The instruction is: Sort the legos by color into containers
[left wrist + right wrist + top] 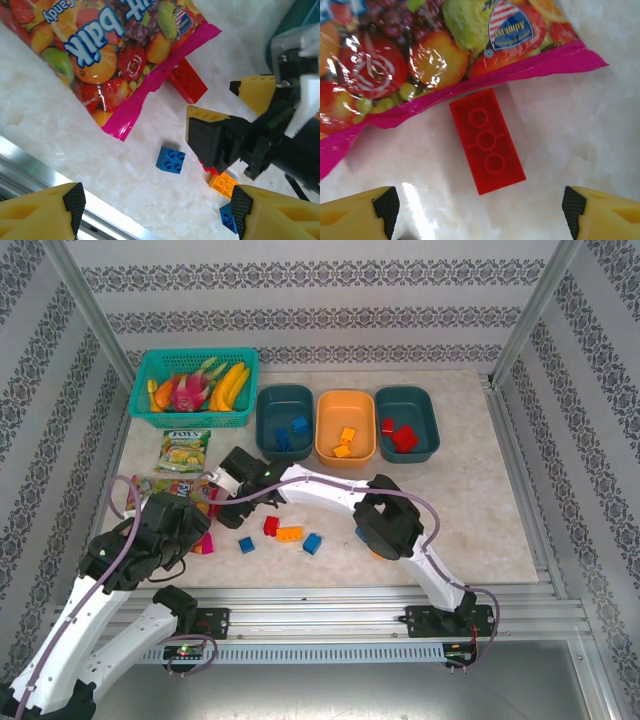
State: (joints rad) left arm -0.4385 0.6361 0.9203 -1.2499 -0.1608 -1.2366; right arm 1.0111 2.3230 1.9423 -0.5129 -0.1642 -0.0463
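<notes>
Right gripper wide, empty; red brick ahead between fingers, far end touching candy packet. Left gripper wide, blue brick ahead.

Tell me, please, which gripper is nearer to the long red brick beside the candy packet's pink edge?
Right. The right gripper hangs close above the red brick, jaws open toward it. The left gripper is farther off, back over a small blue brick.

Wrist cams close, sharing red lego
</notes>
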